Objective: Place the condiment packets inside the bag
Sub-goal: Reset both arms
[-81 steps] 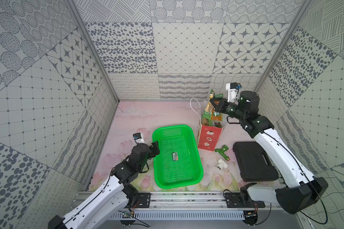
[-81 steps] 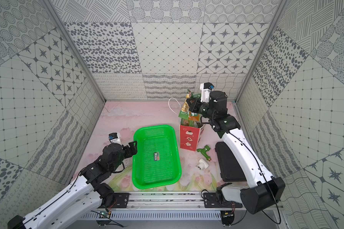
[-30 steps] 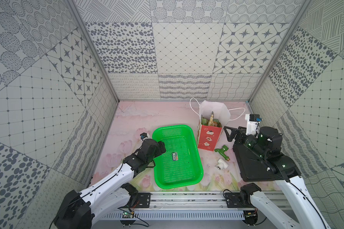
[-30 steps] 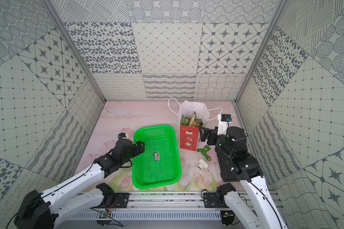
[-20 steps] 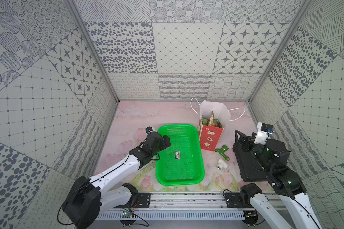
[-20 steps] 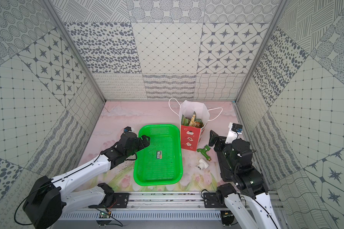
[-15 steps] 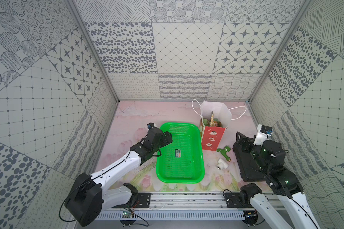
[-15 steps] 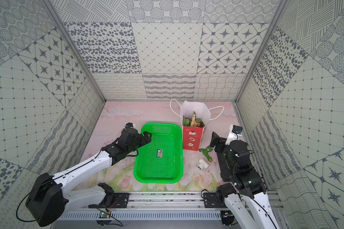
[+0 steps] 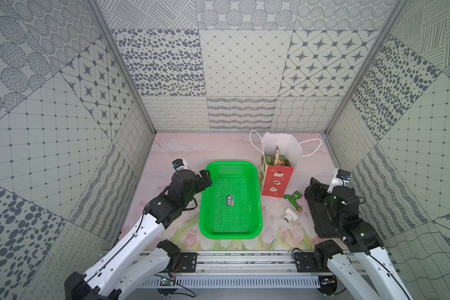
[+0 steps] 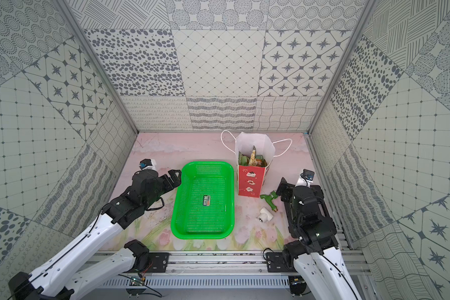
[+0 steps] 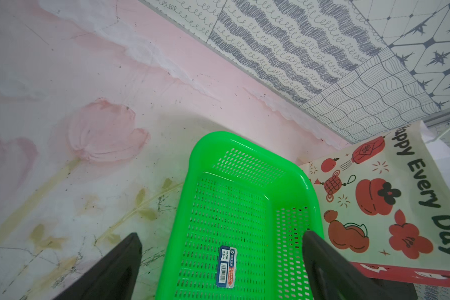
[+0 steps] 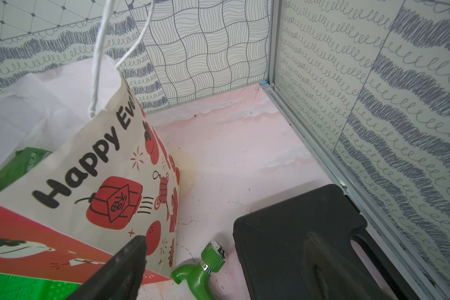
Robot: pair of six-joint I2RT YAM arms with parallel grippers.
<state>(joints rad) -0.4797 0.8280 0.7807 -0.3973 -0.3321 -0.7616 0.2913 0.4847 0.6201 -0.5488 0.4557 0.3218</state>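
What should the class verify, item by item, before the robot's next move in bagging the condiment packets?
1. Bag upright, mouth open: ok.
2. Condiment packets inside the bag: ok.
3. Green basket holds no packets, only a small dark tag: ok.
4. Left gripper open and empty: ok.
5. Right gripper open and empty: ok.
6. No packet hidden behind the bag or arms: cannot tell.
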